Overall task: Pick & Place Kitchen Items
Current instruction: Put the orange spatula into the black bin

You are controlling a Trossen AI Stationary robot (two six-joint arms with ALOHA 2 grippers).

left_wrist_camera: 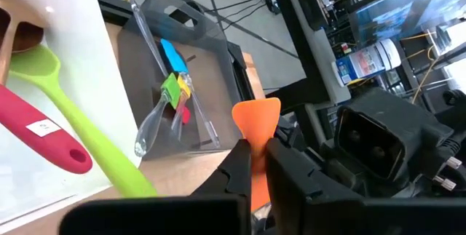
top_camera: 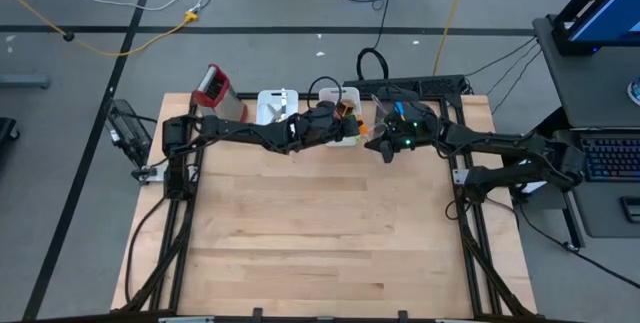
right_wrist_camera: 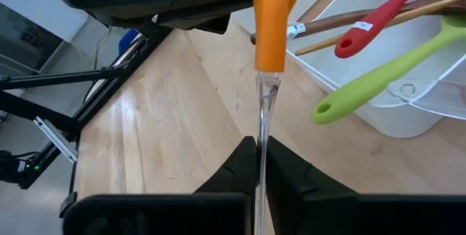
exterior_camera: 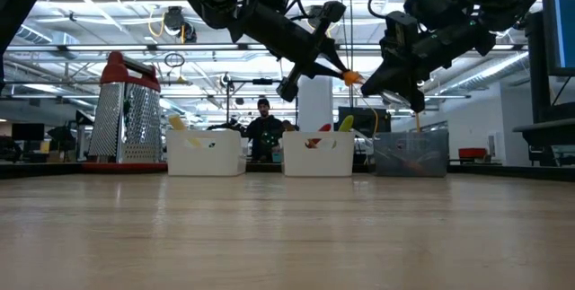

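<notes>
An orange spatula with a clear handle hangs in the air between my two grippers, above the table's far middle. My left gripper is shut on its orange part, and my right gripper is shut on the clear handle. In the high view the left gripper is over a white bin and the right gripper is just beside that bin. A green spatula, a red spoon and wooden spoons lean in the bin with their handles over its rim. My left gripper pinches the spatula's orange part between its two fingers. The flared orange end sticks out past the fingertips, and the spatula is clear of the table. My right gripper pinches the clear handle between its two fingers. The handle runs on from the fingers to the orange part, which is under the left gripper.
A grey bin with several clear-handled utensils stands at the far edge, beside the white bin. A second white bin and a metal grater with a red top stand farther left. The near table is bare wood. A person stands behind the table.
</notes>
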